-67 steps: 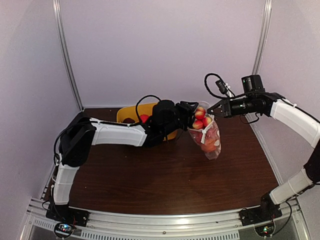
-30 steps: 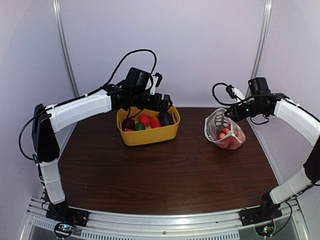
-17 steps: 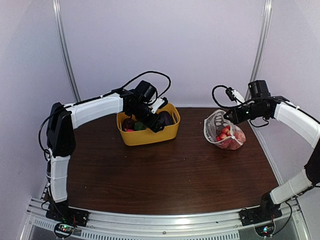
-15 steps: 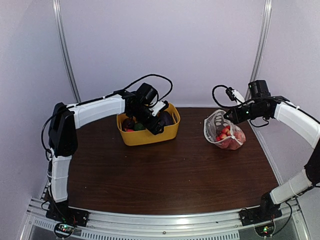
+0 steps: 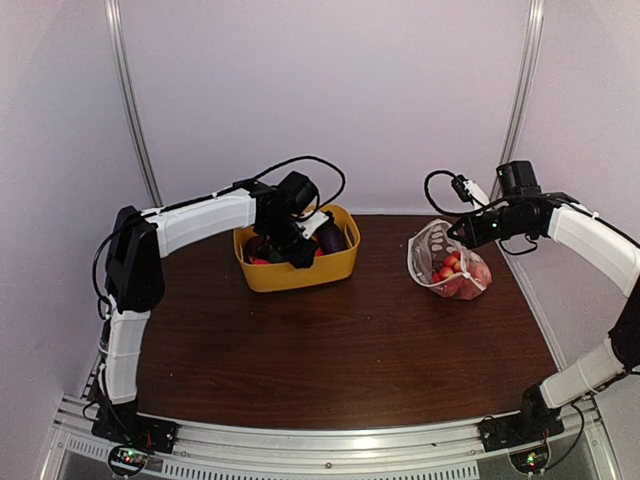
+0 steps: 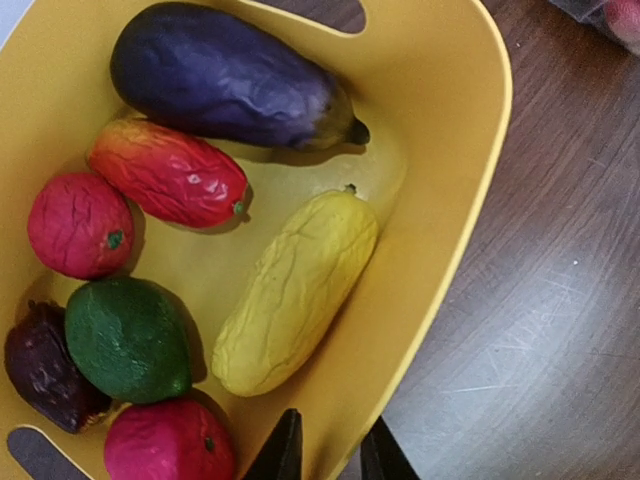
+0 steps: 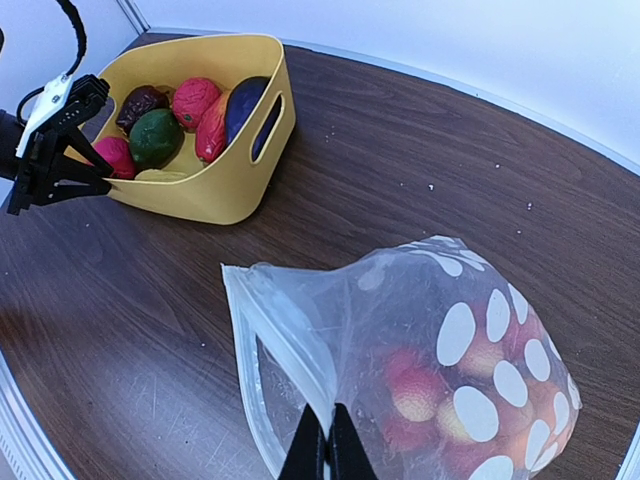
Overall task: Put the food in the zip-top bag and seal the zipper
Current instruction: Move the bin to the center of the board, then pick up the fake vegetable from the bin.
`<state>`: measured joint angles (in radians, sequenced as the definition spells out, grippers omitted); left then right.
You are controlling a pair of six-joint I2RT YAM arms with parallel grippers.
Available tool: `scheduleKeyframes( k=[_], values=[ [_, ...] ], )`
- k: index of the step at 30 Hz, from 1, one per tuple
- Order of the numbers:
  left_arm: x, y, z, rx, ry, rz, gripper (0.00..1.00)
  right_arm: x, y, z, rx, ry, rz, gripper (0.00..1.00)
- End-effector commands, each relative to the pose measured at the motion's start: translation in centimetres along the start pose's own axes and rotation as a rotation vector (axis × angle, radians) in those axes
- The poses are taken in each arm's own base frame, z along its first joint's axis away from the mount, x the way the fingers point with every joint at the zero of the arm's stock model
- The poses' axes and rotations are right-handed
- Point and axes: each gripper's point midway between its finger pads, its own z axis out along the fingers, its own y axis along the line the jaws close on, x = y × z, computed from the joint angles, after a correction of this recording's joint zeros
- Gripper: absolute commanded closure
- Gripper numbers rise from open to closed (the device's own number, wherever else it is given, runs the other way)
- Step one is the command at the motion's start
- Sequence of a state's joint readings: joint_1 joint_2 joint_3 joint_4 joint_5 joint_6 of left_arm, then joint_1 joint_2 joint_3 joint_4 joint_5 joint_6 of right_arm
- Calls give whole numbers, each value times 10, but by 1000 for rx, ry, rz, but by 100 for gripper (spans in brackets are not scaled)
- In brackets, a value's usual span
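Observation:
The yellow tub (image 6: 455, 215) holds loose food: a purple aubergine (image 6: 225, 85), a yellow piece (image 6: 295, 290), a green one (image 6: 125, 340) and several red ones. My left gripper (image 6: 330, 455) has its jaws drawn narrow astride the tub's near wall, one finger inside and one outside. No food is between them. At the right, the polka-dot zip-top bag (image 7: 440, 350) rests on the table with red and orange food (image 7: 420, 395) inside. Its mouth gapes open toward the tub. My right gripper (image 7: 327, 450) is shut on the zipper (image 7: 275, 330) strip at the mouth edge.
The dark wooden table (image 5: 340, 350) is boxed in by white walls with metal posts at the back corners. The tub (image 5: 300, 272) stands back left and the bag (image 5: 447, 265) back right, with bare wood between them.
The left arm came away from the bag, swung back over the tub and dropped to its near wall, its jaws closing from wide to narrow. The right gripper and bag have held still this last second.

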<state>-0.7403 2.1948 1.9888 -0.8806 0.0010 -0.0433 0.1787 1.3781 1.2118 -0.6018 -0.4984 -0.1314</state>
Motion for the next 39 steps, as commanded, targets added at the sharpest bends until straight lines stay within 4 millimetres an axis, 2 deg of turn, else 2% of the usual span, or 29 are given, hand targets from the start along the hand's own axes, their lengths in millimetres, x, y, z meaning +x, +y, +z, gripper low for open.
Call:
scheduleKeyframes(
  k=[1,5,8,10,13,16,18,19,21,23,25,27,31,34,36,39],
  values=[
    [-3,-45,-45,124,-15,-134,81,-3,1,-2,-5,-16,-3,100],
    [6,-97,-55,220,-27,-220,92,-1,1,2,-10,-11,-4,100],
    [16,-120,-61,200,-12,-306,100,1,1,4,-14,-4,-1,100],
    [22,-133,-64,218,-9,-430,100,2,2,5,-21,-2,1,100],
    [25,-170,-66,363,-41,-544,100,3,4,6,-37,3,6,100],
    [27,-180,-57,393,-59,-595,100,5,5,4,-39,1,2,100],
    [23,-179,-54,389,-83,-598,73,5,7,3,-42,-2,-1,100],
    [17,-179,-58,394,-102,-582,63,6,7,2,-43,-3,0,100],
    [-1,-181,-76,424,-161,-513,55,7,8,-1,-42,-1,-4,100],
    [-21,-175,-104,399,-246,-445,48,8,10,-4,-40,-6,-8,100],
    [-21,-151,-117,278,-265,-410,39,6,13,-11,-43,-19,-17,100],
    [-14,-121,-118,143,-251,-359,33,4,17,-19,-42,-38,-39,100],
    [5,-73,-99,-15,-163,-306,27,2,21,-32,-38,-56,-75,100],
    [17,-41,-78,-55,-122,-390,22,3,23,-34,-40,-49,-80,100],
    [18,-29,-66,-40,-128,-484,10,5,23,-32,-43,-43,-74,100],
    [8,-27,-55,5,-223,-606,10,6,22,-29,-49,-43,-62,100]
  ],
)
